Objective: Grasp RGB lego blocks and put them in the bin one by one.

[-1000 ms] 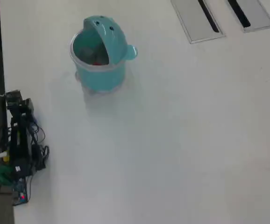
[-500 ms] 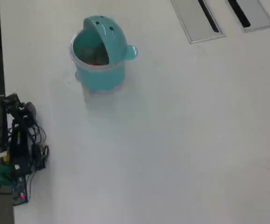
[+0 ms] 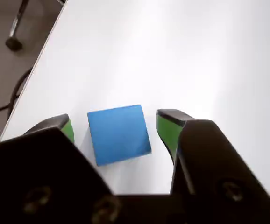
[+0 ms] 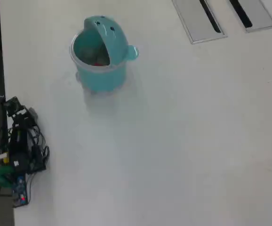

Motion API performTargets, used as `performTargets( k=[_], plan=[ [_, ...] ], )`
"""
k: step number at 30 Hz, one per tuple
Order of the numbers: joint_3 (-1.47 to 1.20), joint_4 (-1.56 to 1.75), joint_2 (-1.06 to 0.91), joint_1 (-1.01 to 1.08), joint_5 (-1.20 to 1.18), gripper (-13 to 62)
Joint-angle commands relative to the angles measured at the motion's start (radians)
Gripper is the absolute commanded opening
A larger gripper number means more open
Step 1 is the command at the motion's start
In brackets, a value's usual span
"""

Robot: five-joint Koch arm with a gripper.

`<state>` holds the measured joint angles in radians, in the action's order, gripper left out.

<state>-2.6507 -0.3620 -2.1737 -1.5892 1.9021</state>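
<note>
- The black gripper [image 3: 114, 130] with green-padded fingertips [image 3: 165, 128] stands spread wide in the wrist view, its jaws released on either side of a small blue cube-shaped lego block [image 3: 119, 134].
- That blue block rests flat on the white table [image 3: 195, 60], close to the table's left edge in the wrist view, with a visible gap to each pad.
- In the overhead view the black arm [image 4: 17, 141] with its tangle of cables sits folded at the table's left edge.
- Farther along, the teal round plastic bin [image 4: 100, 54] stands upright near the far left corner, its domed lid with dot eyes tipped open.
- Something red shows inside the bin; its shape is too blurred to tell.
</note>
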Motion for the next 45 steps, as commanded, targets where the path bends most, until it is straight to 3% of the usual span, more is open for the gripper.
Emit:
performTargets(
  k=[1, 14, 24, 37, 45],
  plan=[
    [0.021, -0.006, -0.006, -0.011, 0.020, 29.7],
    [0.040, -0.032, 0.071, -0.009, 0.060, 24.1],
    [0.161, -0.167, 0.054, -0.009, 0.054, 10.3],
    [0.465, -0.202, 0.002, 0.015, 0.046, 10.1],
    [0.615, -0.018, -0.011, 0.155, -0.109, 9.9]
  ],
)
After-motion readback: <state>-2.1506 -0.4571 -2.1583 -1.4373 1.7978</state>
